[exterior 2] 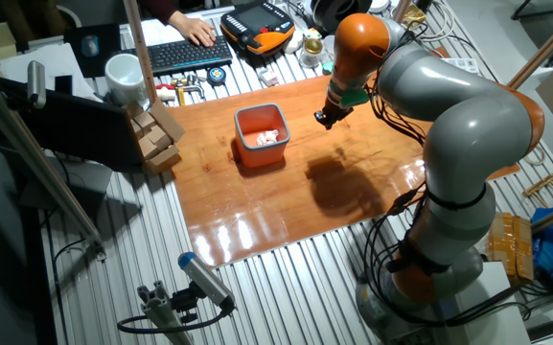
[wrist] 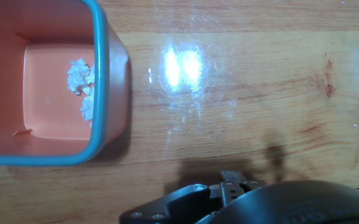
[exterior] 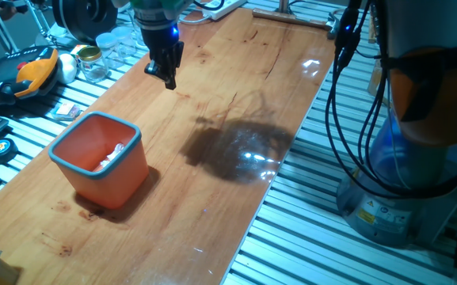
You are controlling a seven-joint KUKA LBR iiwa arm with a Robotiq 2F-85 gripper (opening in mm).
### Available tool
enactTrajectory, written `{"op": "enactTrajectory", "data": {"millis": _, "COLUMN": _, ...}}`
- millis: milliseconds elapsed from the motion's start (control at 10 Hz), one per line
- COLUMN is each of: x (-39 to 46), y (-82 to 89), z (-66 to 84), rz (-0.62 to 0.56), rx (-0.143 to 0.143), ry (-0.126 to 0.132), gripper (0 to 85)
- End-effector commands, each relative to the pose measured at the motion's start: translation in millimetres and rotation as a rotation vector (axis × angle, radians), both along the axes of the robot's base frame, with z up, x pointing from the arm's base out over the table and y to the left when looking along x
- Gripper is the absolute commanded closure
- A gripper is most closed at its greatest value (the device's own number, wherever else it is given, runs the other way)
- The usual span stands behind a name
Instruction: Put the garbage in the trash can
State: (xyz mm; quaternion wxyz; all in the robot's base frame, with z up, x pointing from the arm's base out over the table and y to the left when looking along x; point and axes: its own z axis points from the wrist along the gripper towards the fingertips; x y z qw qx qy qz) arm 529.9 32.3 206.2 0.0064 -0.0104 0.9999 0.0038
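Dark gripper housing fills the bottom edge of the hand view, blurred and close, over bare wooden table (wrist: 260, 93) with a bright glare patch. Its fingertips show there. In one fixed view the gripper (exterior: 168, 77) hangs above the far part of the table, its two black fingers close together with nothing seen between them; whether they actually touch I cannot tell.

Left in the hand view stands the trash can (wrist: 107, 81), orange with a light blue rim, upright on the wood. On its floor lies the garbage (wrist: 79, 78), white crumpled scraps bunched against the wall nearer the gripper. The same white bits show inside the bin in both fixed views, (exterior: 113, 156) and (exterior 2: 268, 137).

Nothing stands on the wood between gripper and bin; only the arm's dark shadow (exterior: 232, 150) lies across the middle of the board.

Off the board, on the slatted metal bench, things crowd the far left: clear glass jars (exterior: 105, 54), an orange and black handheld pendant (exterior: 30, 73) and a small yellow and black tape measure (exterior: 1, 148). The other fixed view adds a keyboard (exterior 2: 185, 56) with a person's hand (exterior 2: 195, 32) resting on it, a white mug (exterior 2: 124, 75) and stacked wooden blocks (exterior 2: 156, 134) just beside the board's edge. Black cables (exterior: 347, 119) hang near the grey and orange arm's base (exterior 2: 429, 278).
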Motion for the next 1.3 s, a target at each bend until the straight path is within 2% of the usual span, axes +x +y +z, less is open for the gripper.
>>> {"op": "enactTrajectory", "data": {"millis": 0, "x": 0.0, "y": -0.2, "z": 0.0, "rz": 0.001, "rx": 0.000, "ry": 0.000, "gripper": 85.0}}
{"op": "enactTrajectory", "data": {"millis": 1200, "x": 1.6, "y": -2.8, "z": -1.7, "rz": 0.001, "rx": 0.002, "ry": -0.009, "gripper": 85.0}}
